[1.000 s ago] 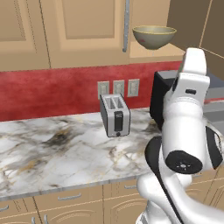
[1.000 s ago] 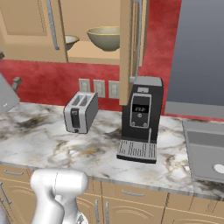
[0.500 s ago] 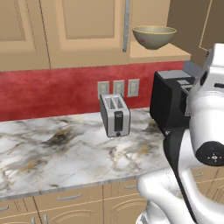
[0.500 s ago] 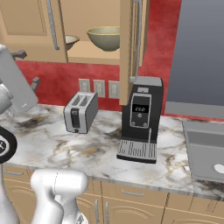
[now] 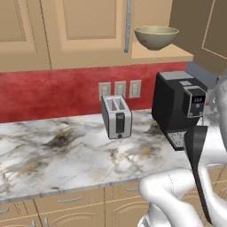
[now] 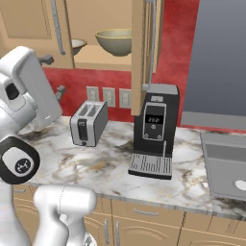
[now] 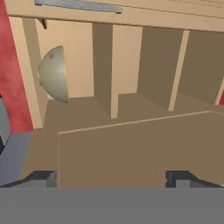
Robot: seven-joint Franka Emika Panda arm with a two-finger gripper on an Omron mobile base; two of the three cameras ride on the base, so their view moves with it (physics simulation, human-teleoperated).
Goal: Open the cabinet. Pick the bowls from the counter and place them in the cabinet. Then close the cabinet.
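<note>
Swung across within a second, the white arm now fills the lower right of the left base view and the left edge of the right base view, its hand turned toward the cabinet [image 6: 103, 33]. Both bowls already sit on the cabinet's shelf: the olive-yellow bowl [image 5: 156, 37] stands upright near the shelf's front, and the shallower tan-rimmed bowl [image 6: 77, 45] sits further in, partly hidden by a door. The counter [image 5: 57, 150] holds the toaster [image 5: 116, 117] and the black coffee machine [image 5: 177, 106], with no bowl left on it. In the hand view the gripper [image 7: 113, 178] shows its two dark tips spread wide with nothing between them (the view is rolled, so the olive-yellow bowl appears on its side at upper left). A door panel [image 7: 140, 148] lies flat just ahead of the tips. What remains appears to be closing the doors. The risk is a sweeping push catching the door edge-on or clipping the coffee machine below, since the open door hangs just above it.
</note>
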